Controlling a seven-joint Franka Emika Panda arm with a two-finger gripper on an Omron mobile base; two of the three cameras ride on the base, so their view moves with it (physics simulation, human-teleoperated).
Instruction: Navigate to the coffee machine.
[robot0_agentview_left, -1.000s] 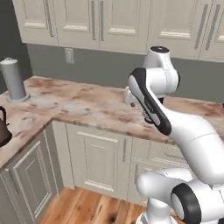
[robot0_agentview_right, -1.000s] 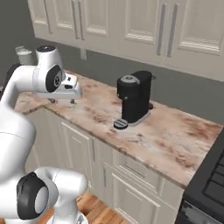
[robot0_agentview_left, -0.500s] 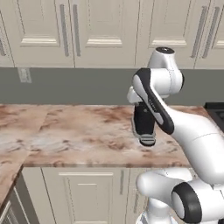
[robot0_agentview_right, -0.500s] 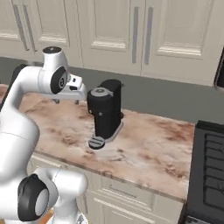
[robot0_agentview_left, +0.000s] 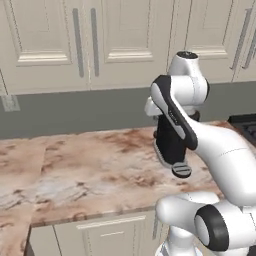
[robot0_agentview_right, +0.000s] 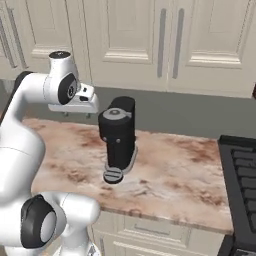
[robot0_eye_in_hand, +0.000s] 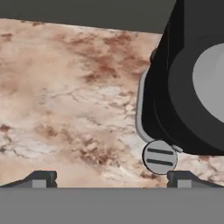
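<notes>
the coffee machine (robot0_agentview_right: 118, 141) stands on the marbled counter (robot0_agentview_right: 185, 175) below pale wall cabinets (robot0_agentview_right: 165, 42), its round ribbed drip tray (robot0_agentview_right: 113, 175) facing the robot and a black stove (robot0_agentview_right: 242, 172) to the right. the arm's gripper (robot0_eye_in_hand: 111, 177), fingers spread wide and empty, hangs above the counter just left of the machine. to finish well, the base likely needs only a small correction to square up on the machine, stopping short of the counter edge.
</notes>
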